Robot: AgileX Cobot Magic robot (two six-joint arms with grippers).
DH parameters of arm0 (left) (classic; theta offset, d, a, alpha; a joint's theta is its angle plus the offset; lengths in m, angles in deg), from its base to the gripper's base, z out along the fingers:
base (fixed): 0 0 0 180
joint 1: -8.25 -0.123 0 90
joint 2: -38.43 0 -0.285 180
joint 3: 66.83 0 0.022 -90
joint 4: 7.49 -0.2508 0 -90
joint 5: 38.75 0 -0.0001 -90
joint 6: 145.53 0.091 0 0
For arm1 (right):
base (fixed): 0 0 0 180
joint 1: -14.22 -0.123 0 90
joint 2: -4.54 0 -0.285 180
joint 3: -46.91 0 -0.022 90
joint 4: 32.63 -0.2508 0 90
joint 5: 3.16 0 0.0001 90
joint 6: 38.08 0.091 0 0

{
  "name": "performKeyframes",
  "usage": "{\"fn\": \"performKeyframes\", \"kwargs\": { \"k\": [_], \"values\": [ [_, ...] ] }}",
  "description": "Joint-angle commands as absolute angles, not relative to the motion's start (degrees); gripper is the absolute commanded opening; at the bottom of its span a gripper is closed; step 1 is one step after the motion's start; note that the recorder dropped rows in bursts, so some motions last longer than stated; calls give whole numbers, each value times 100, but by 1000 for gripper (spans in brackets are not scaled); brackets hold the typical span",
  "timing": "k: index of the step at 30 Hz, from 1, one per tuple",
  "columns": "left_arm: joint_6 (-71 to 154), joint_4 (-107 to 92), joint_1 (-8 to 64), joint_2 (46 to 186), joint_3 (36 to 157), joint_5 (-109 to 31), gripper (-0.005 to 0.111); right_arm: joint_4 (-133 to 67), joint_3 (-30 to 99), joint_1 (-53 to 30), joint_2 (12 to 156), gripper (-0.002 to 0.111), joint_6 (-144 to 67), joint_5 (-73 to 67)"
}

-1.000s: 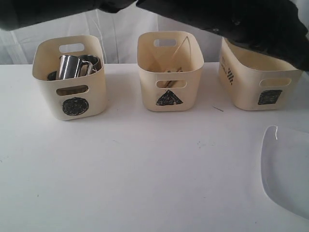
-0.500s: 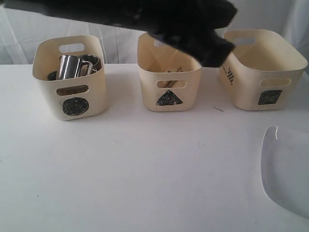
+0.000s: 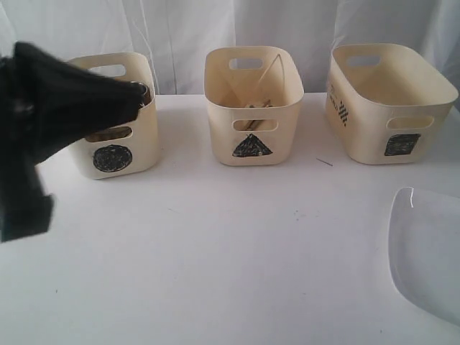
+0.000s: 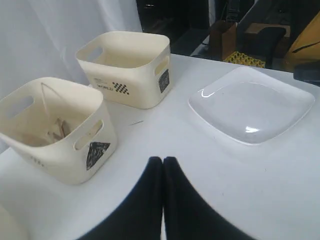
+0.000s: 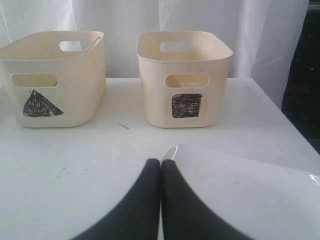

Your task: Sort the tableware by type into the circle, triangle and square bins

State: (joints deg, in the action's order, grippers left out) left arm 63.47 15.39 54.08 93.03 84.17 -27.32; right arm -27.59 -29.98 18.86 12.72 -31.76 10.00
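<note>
the left arm point(image 3: 50, 122) shows as a dark bulk at the left of the bench point(image 3: 215, 251), covering part of the circle bin point(image 3: 142, 144). its end effector point(image 4: 162, 161) has its fingers pressed together on nothing and points toward the triangle bin point(image 4: 60, 160). the right end effector point(image 5: 161, 163) is also pressed together and empty, its tips well short of the clear plate point(image 5: 240, 195), which lies flat at the near right, in front of the square bin point(image 5: 155, 100).
</note>
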Motion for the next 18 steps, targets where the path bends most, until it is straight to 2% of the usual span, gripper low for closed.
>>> {"fn": "performKeyframes", "kwargs": {
  "k": [1, 9, 18],
  "values": [
    [6000, 1647, 5061, 8150, 7555, -2652, 0, -2730, -3031, 1873, 1233, 0, -3185, 960],
    [5691, 1883, 4307, 6398, 6304, -1947, 0, -2730, -3031, 1873, 1233, 0, -3185, 960],
    [5691, 2548, 3493, 4718, 5198, -2110, 0, -2730, -3031, 1873, 1233, 0, -3185, 960]
  ]
}}
